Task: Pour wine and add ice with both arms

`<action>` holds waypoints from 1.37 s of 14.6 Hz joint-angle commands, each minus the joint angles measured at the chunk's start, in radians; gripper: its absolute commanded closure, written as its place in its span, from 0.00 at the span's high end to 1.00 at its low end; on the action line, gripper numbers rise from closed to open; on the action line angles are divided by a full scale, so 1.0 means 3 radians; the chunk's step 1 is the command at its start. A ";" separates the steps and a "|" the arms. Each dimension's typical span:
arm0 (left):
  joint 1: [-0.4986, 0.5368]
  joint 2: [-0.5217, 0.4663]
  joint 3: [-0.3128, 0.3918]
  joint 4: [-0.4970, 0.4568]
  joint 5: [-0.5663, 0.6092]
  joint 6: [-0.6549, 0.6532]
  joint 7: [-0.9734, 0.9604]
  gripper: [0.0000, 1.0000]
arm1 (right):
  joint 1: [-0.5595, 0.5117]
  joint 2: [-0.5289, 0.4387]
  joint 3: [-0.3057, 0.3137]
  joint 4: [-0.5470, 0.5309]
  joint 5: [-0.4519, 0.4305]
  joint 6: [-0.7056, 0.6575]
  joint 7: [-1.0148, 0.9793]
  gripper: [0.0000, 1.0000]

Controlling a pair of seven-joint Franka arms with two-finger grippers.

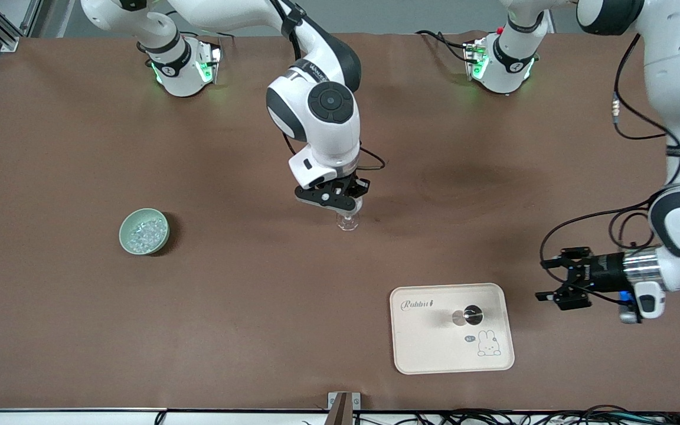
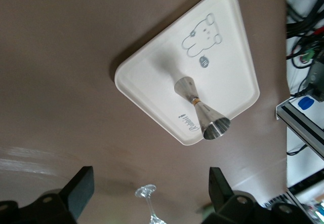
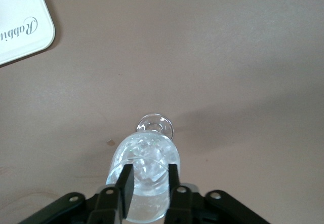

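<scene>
Front view: the right gripper is standing over the stemmed glass at mid-tabletop, its fingers straddling the rim of the bowl, which is holding glinting ice; whether they are pressing on the glass or just letting go cannot be told. More ice is lying in the green bowl toward the right arm's end of the tabletop. The left gripper is moving away with jaws released, in the air just beside the white tray, on which a steel jigger is standing upright. The step in hand appears to be the end of adding ice at the glass. The next move probably calls for the right gripper to clear the rim without tipping the glass, and the left to draw back, leaving the jigger on the tray.
</scene>
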 commanded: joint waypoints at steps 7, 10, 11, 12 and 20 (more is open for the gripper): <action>-0.0029 -0.0788 0.0174 0.0207 0.0375 0.0024 0.0087 1.00 | -0.0044 -0.0106 -0.0014 0.0037 -0.0048 -0.0083 0.0059 1.00; -0.0223 -0.1186 0.0133 0.0177 0.1172 -0.0077 0.0628 1.00 | -0.0110 -0.0269 -0.0095 0.0048 -0.0069 -0.0257 0.0049 1.00; -0.0259 -0.1274 0.0128 0.0176 0.1341 -0.0164 0.0736 1.00 | -0.0121 -0.0381 -0.0161 0.0042 -0.0130 -0.0298 0.0033 1.00; -0.0290 -0.1350 0.0102 0.0176 0.1500 -0.0266 0.0889 1.00 | -0.0141 -0.0493 -0.0213 0.0032 -0.0216 -0.0369 0.0018 1.00; -0.0459 -0.2183 -0.0071 -0.0211 0.2140 -0.0855 0.1811 1.00 | -0.1004 -0.1348 -0.0326 0.0037 -0.0366 -0.1315 -0.1422 1.00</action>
